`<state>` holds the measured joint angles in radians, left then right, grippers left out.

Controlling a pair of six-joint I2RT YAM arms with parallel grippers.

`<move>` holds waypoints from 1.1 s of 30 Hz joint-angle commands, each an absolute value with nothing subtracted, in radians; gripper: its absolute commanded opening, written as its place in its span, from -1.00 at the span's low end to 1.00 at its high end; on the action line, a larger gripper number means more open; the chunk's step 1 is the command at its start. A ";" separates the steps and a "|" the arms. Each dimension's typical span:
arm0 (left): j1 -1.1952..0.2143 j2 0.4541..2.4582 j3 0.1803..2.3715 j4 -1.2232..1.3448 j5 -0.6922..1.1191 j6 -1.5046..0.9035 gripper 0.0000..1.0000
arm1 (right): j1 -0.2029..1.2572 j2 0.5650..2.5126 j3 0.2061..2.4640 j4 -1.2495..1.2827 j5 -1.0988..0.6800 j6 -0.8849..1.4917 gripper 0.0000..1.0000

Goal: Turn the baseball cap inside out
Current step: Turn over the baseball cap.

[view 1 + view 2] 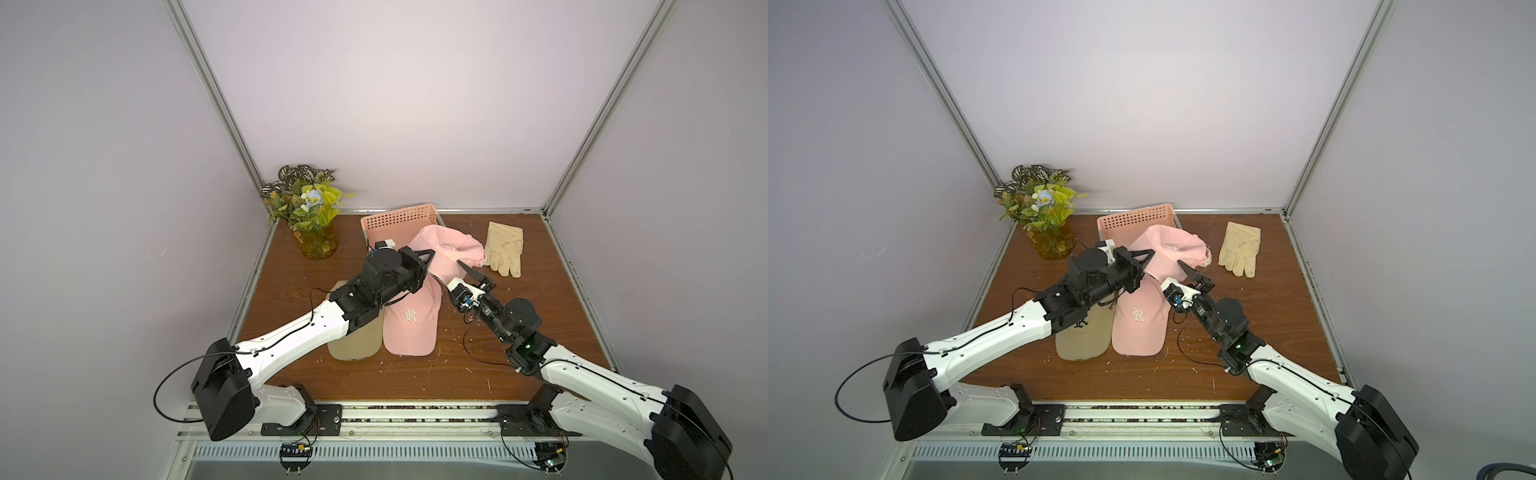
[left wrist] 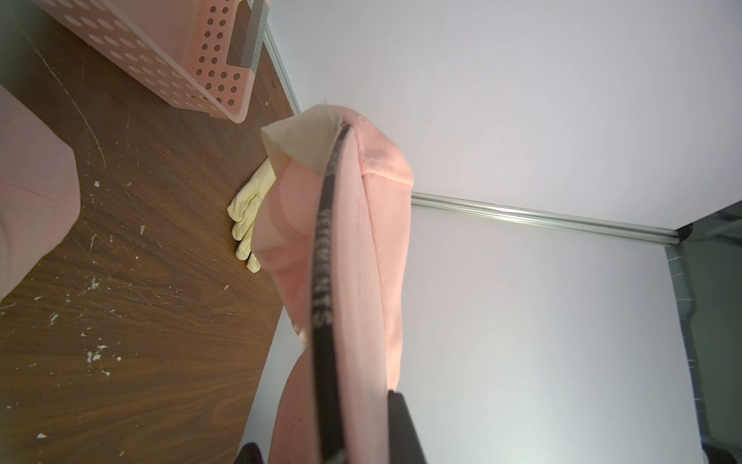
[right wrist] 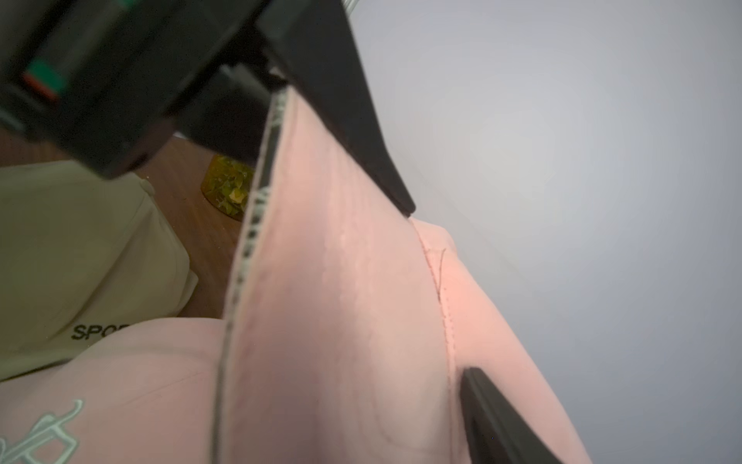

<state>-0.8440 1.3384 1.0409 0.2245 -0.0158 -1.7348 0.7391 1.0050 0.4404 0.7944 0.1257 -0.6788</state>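
The counter (image 1: 540, 332) is dark brown wood grain, scratched and dotted with white flecks. Pale lilac walls (image 1: 395, 104) box it in, with metal posts (image 1: 216, 104) at the far corners. A rail (image 1: 415, 413) along the near edge carries the bases of the arms. At far left, flowers (image 1: 307, 203) and leaves stand in an amber vase (image 1: 318, 247). A pink basket (image 1: 399, 216) sits at far middle, and a cream glove (image 1: 505, 249) lies flat at far right.

The baseball cap (image 1: 444, 249) — a pink one — is lifted off the counter, in front of the basket and just left of the glove. The left hand (image 1: 430, 258) is clamped together on its rim; in the left wrist view a black inner band (image 2: 321, 281) runs between the fingers. The right hand (image 1: 471, 272) is at the cap's near right side, fingers apart with pink cloth between them (whether they press on it I cannot tell).

A second pink cap (image 1: 409, 324) with a white letter lies flat near the middle, brim toward the near edge. A tan cap (image 1: 357, 347) lies just left of it, mostly hidden under the left arm (image 1: 299, 332). The lifted cap and the left wrist cover the basket's near wall. The print on the black band is too blurred to read. In the right wrist view — soft all over — the tan cap's lettering (image 3: 100, 331) is cut off after "SPO".
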 commanded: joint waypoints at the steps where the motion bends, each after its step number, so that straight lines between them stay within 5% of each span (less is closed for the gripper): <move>1: -0.868 1.343 1.038 0.286 0.027 -1.710 -0.92 | 0.745 1.009 0.492 0.858 0.199 -0.652 -0.37; 4: -0.868 1.345 1.042 0.305 0.000 -1.616 -0.39 | 0.745 0.999 0.495 0.841 0.257 -0.626 -1.00; 8: -0.868 1.338 1.075 0.284 -0.092 -1.416 0.45 | 0.743 0.974 0.516 0.736 0.354 -0.562 -1.00; 11: -0.856 1.329 1.095 0.241 -0.189 -1.231 0.71 | 0.729 0.959 0.577 0.581 0.405 -0.457 -1.00; 16: -0.781 1.293 1.057 0.238 -0.275 -0.892 0.79 | 0.664 0.981 0.711 0.320 0.372 -0.281 -1.00; 25: -0.592 1.229 0.940 0.208 0.121 -0.278 0.69 | 0.529 1.062 0.930 -0.020 0.118 -0.063 -1.00; 33: -0.588 1.217 0.859 0.281 0.311 -0.029 0.60 | 0.483 1.112 1.081 -0.200 -0.192 -0.008 -1.00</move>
